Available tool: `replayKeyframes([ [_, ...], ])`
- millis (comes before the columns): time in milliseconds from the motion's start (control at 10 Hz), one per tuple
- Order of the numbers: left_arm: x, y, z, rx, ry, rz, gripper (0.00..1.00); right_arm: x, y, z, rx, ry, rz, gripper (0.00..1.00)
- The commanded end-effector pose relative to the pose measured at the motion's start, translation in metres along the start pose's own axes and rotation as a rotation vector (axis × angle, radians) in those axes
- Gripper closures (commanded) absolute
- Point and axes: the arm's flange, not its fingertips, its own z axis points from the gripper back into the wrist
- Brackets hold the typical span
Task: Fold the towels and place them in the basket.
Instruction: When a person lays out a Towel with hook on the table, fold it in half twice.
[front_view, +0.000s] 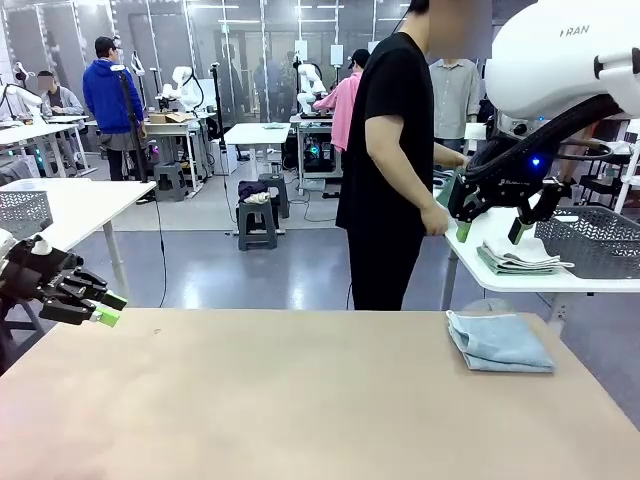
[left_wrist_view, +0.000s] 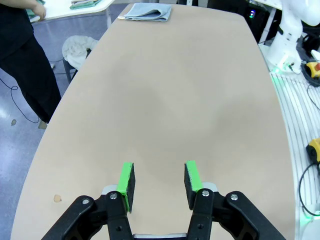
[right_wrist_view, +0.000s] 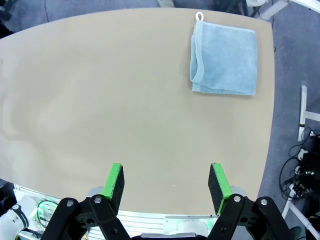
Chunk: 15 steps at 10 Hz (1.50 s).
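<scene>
While your left gripper (left_wrist_view: 159, 166) is hovering low by the table's (left_wrist_view: 165, 100) left edge, at about 9 o'clock, its green pads are standing partly apart with nothing between them. Your right gripper (right_wrist_view: 166, 170) is hanging high at roughly 2 o'clock, jaws spread wide, carrying nothing and looking down on the tabletop.

Farther out, the light blue-grey towel (front_view: 498, 342) is lying folded near the table's far right corner, at about 2 o'clock, with its small loop (right_wrist_view: 199, 16) pointing at the far edge.

Beyond the table, a person (front_view: 390, 160) in black is standing at 12 to 1 o'clock, reaching toward a white side table (front_view: 520, 285) at 2 o'clock. A stack of folded cloths (front_view: 520, 258) is sitting there just beside the dark mesh basket (front_view: 600, 240).

You are probably waiting for the person to fetch the next towel. If you are pinching only the top layer, the fold is likely to fall open on the lift. If the pads are dragging along the surface, the towel could slide off the nearby edge. The basket is sitting across a gap, close to the person's arm, so a fast swing toward 2 o'clock is risking contact or a dropped towel.
</scene>
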Motion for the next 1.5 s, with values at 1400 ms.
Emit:
replayKeyframes([
  [1400, 0.0015, -0.0009, 0.0020, 0.004, -0.004, -0.006, 0.48, 0.0010, 0.0018, -0.0008, 0.007, -0.009, -0.022, 0.15],
])
